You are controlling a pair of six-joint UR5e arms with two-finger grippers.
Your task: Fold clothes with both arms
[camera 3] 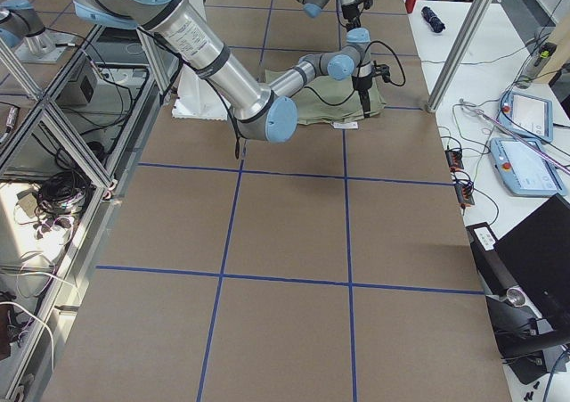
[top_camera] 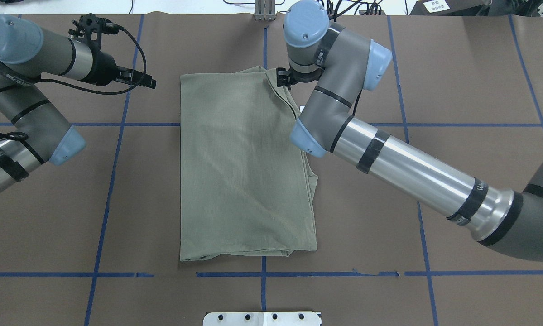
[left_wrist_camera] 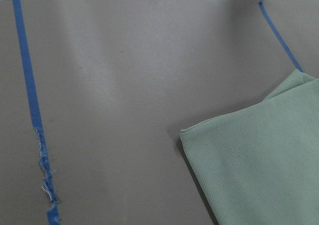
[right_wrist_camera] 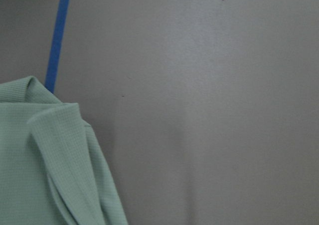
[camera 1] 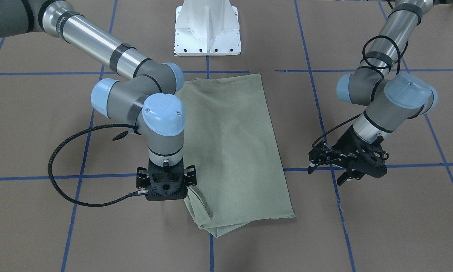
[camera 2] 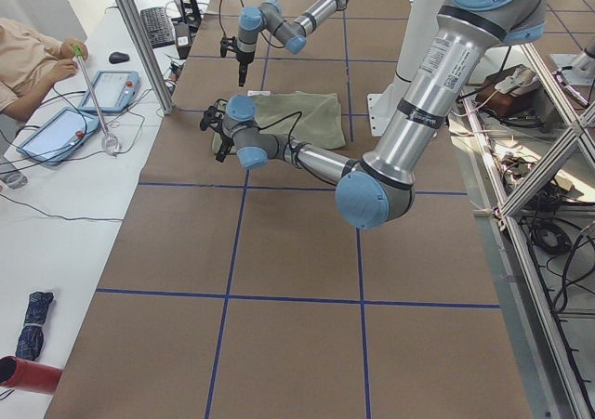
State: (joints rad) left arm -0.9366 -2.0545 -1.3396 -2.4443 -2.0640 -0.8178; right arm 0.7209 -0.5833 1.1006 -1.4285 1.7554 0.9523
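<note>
Currently, shirt: sage-green, folded into a long rectangle, lying flat at the middle of the table. In the overhead view its long sides run from twelve to six o'clock.
Shirt edges: the nine o'clock side is straight. The three o'clock side shows stacked layers that step outward in its lower half.
Right arm: comes in from four o'clock in the overhead view, wrist bent down over the shirt's one o'clock corner.
Right gripper: points straight down at that corner, where the cloth is rumpled. Its fingers are spread, released.
Left arm: at nine to ten o'clock of the shirt, apart from the cloth.
Left gripper: above the table at ten o'clock of the shirt in the overhead view, fingers spread, released, grasping nothing.
Left wrist view: one shirt corner at four o'clock, with brown table and tape around it.
Blue tape lines: a grid across the brown table.
Pedestal base: white, at twelve o'clock of the shirt in the front-facing view.
</note>
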